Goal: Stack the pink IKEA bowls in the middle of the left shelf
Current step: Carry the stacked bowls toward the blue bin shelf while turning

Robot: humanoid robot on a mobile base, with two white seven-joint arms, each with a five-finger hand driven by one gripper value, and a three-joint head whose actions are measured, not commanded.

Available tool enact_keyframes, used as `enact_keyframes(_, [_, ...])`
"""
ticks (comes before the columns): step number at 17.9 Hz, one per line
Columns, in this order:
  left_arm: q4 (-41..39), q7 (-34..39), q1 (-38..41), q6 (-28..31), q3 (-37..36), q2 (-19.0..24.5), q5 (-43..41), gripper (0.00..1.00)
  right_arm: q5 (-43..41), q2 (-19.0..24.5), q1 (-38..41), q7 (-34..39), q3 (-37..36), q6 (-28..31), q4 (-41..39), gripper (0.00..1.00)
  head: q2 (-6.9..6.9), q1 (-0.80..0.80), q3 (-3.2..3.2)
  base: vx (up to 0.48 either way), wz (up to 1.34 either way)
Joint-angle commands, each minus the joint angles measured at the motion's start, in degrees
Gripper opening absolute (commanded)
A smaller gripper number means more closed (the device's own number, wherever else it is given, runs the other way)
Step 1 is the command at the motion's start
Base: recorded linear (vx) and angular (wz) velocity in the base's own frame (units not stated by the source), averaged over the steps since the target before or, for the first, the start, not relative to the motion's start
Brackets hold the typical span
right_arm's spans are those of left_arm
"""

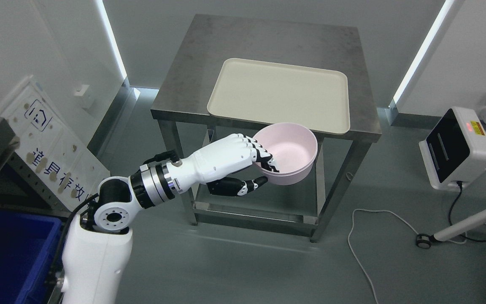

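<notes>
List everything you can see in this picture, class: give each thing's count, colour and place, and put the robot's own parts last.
pink bowl: one, pink, held in the air in front of the table's near edge
tray: one, cream, on the tabletop
table: one, steel, centre
blue bin: one, blue, lower left
sign board: one, white, leaning at left
white device: one, white with a dark face, on the floor at right
cable: one, white, on the floor
left hand: one, white and black, gripping the bowl's rim
</notes>
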Motion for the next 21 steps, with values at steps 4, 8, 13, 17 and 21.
enact_keyframes(4, [-1.03, 0.16, -0.31, -2.13, 3.04, 1.00, 1.34, 0.03, 0.00, -1.00, 1.67, 0.02, -0.62, 0.06, -1.93, 1.00, 0.00, 0.00, 0.00, -0.261, 0.13])
enact_keyframes(8, [-1.03, 0.16, -0.40, -2.22, 5.23, 1.00, 1.52, 0.03, 0.00, -1.00, 1.67, 0.02, -0.62, 0.05, -1.93, 1.00, 0.00, 0.00, 0.00, -0.281, 0.21])
enact_keyframes(13, [-1.03, 0.25, -3.21, -4.59, 4.46, 1.00, 3.45, 0.04, 0.00, -1.00, 1.67, 0.02, -0.62, -0.03, -1.93, 1.00, 0.00, 0.00, 0.00, -0.271, 0.38])
enact_keyframes(17, [-0.94, 0.25, -3.21, -5.20, 3.12, 1.00, 5.38, 0.04, 0.00, -1.00, 1.67, 0.02, -0.62, 0.06, -1.93, 1.00, 0.00, 0.00, 0.00, -0.259, 0.52])
enact_keyframes(21, [-0.85, 0.16, -2.95, -5.20, 3.04, 1.00, 6.70, 0.04, 0.00, -1.00, 1.67, 0.02, -0.62, 0.05, -1.93, 1.00, 0.00, 0.00, 0.00, -0.249, 0.63])
